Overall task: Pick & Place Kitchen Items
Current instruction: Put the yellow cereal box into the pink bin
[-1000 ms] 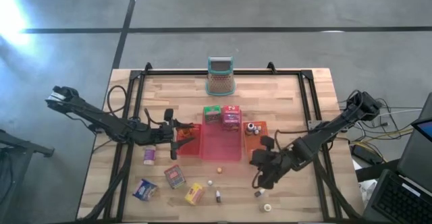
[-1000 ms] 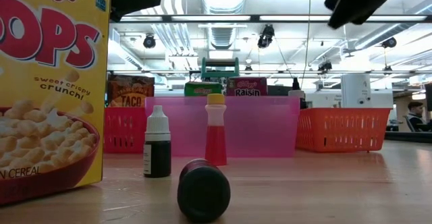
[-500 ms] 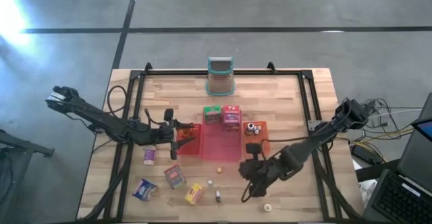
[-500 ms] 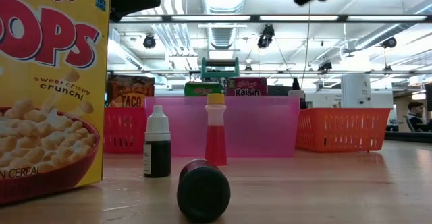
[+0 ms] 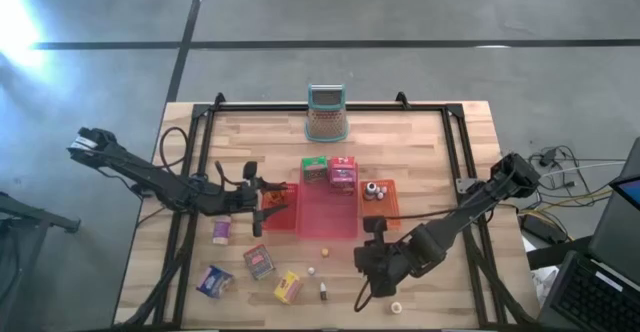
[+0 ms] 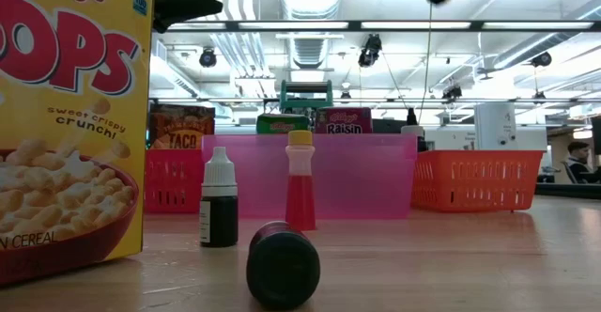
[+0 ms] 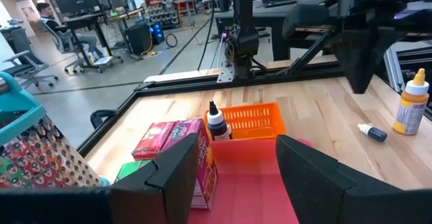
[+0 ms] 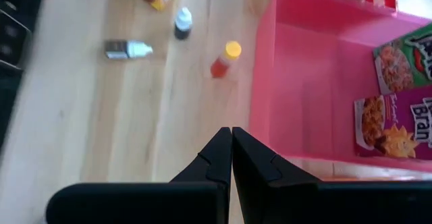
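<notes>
Here the pink tray [image 8: 317, 75] sits mid-table, two small boxes inside. The right gripper [image 8: 231, 140], fingers pressed together and holding nothing, hovers just off its near edge. The left gripper [image 7: 236, 163], fingers apart, waits by the tray. A red yellow-capped bottle [image 8: 225, 59] stands ahead of the right gripper.

light: bright ceiling strips | glare: floor patch upper left, high view | blur: right wrist view

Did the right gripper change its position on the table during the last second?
Yes. In the high view the right gripper has shifted toward the picture's left, closer to the pink tray, fingers shut.
</notes>
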You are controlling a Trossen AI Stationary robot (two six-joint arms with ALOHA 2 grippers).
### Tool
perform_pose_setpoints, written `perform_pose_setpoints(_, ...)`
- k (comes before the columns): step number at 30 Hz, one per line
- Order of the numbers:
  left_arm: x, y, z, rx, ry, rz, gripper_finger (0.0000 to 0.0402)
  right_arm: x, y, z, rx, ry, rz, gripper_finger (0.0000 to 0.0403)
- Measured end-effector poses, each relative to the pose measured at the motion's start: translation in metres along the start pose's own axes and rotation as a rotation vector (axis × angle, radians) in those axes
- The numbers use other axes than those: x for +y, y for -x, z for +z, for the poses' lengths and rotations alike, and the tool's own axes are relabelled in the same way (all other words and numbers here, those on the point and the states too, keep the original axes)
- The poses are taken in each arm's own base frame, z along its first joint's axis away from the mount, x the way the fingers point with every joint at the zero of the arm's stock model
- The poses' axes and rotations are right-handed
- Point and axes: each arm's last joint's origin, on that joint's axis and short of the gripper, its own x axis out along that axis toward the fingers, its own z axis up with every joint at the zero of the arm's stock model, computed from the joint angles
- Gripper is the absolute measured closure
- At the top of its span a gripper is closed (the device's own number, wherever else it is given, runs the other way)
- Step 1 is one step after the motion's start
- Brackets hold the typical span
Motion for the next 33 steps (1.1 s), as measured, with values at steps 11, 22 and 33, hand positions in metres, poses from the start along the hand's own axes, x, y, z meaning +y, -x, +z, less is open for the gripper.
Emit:
perform_pose_setpoints(11, 0.000, 0.000, -0.001, 0.008, -0.005, -0.001, 0.0197, -0.002, -0.010, -0.013, 0.049, -0.019, -0.028, 0.0394)
perform_pose_setpoints(22, 0.000, 0.000, -0.001, 0.011, -0.007, -0.001, 0.0197, -0.001, -0.008, -0.016, 0.060, -0.043, -0.032, 0.0394)
perform_pose_setpoints(33, 0.000, 0.000, -0.001, 0.011, -0.007, -0.001, 0.0197, -0.001, -0.007, -0.015, 0.068, -0.040, -0.036, 0.0394)
